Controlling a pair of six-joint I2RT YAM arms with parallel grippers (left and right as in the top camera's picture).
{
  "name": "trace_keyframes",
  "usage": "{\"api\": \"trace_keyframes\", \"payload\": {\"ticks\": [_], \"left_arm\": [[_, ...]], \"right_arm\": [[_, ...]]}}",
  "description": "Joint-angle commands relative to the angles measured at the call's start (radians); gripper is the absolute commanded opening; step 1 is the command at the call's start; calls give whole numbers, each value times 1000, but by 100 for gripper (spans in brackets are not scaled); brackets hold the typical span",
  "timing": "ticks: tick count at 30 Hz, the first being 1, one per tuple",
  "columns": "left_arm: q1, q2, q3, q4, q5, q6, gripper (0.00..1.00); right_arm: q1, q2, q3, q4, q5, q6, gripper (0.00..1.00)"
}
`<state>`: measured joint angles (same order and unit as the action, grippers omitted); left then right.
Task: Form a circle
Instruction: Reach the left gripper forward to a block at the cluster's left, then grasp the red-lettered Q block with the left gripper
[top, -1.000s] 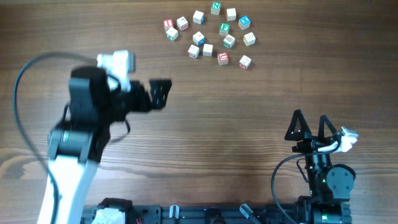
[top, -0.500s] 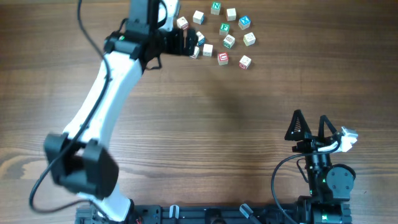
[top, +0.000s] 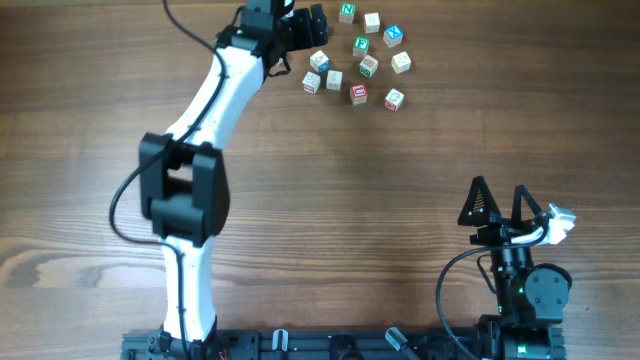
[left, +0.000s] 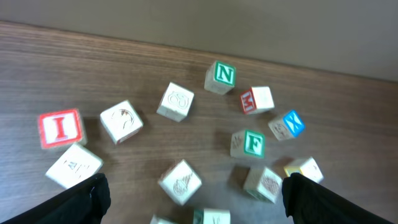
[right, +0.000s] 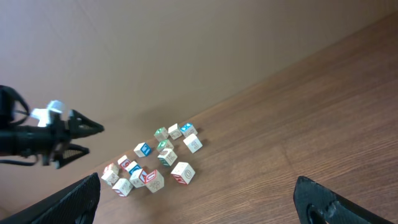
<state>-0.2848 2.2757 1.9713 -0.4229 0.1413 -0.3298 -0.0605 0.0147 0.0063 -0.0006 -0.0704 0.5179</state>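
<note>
The left tool (top: 305, 22) has swung over the far cubes (top: 358, 66), jaws wide and empty; right tool (top: 497, 203) idle, spread: light, rigid, slidable blocks, gripped across flat sides.

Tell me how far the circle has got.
Nothing looks done: the cubes lie in a loose cluster, no ring. In hand: the left gripper hangs open over the cluster's left side, holding nothing; the I cube sits apart at the edge. The right gripper rests open, far off. All arranging remains.

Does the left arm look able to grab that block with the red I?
Probably yes. The left gripper hangs open just above the cluster, and the red I block lies uncovered at its left edge, with only a plain block beside it.
</note>
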Motion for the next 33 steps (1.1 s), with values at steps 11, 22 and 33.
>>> {"api": "trace_keyframes", "payload": {"ticks": [11,22,33], "left_arm": [[-71,283,143,5,-76,-100,86],[-68,293,142,8,-87,-105,59],[-59,293,142,-11,-87,-105,35]], "right_arm": [[4,-1,-1,3,-4,-18,100],[4,-1,-1,3,-4,-18,100],[4,-1,-1,3,-4,-18,100]]}}
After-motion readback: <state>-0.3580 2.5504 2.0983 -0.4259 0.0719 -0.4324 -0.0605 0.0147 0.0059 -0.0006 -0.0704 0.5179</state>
